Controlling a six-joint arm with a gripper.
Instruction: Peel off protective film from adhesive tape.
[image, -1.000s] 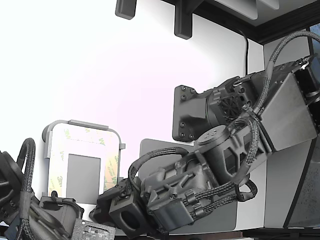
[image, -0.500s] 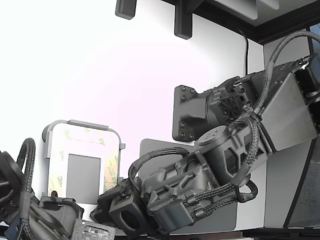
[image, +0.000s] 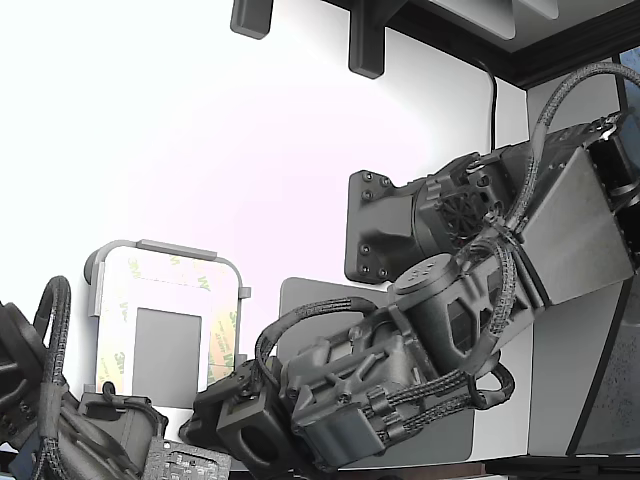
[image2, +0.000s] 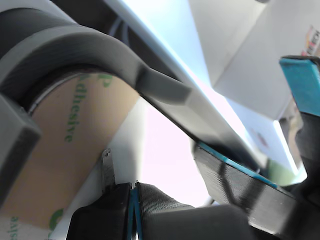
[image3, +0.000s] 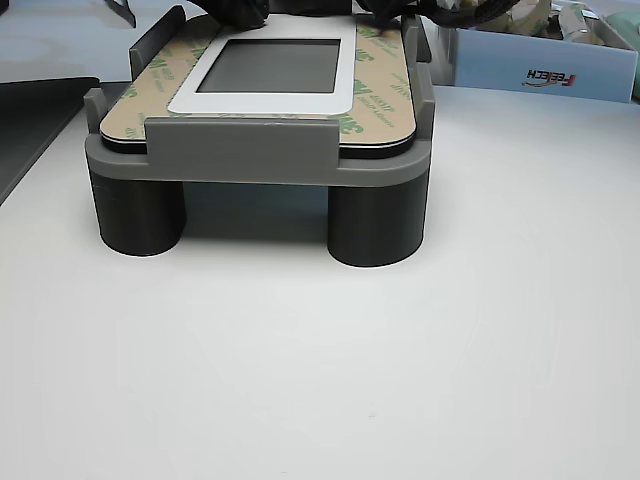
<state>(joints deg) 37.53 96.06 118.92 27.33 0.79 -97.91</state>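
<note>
The adhesive tape (image3: 150, 100) forms a tan border around a small grey rectangle on a grey raised fixture (image3: 255, 150). Its protective film (image3: 372, 95) with green logos lies flat on it. The same film (image: 222, 335) shows in the exterior view. My arm (image: 380, 380) reaches down to the fixture's near right corner in the exterior view, and its fingertips are hidden there. In the wrist view my gripper (image2: 134, 194) has its two dark pads pressed together at the plate's edge, beside the tan film (image2: 65, 150). I cannot see any film between the pads.
A large dark-grey mat (image: 300, 295) lies under my arm. A second arm (image: 60, 420) sits at the exterior view's lower left. A white box (image3: 540, 60) stands behind the fixture. A black mount (image: 380, 225) is fixed to the tabletop.
My wrist has sunk slightly, down and toward the exterior view's left, by the fixture's corner. The film and fixture have not moved.
</note>
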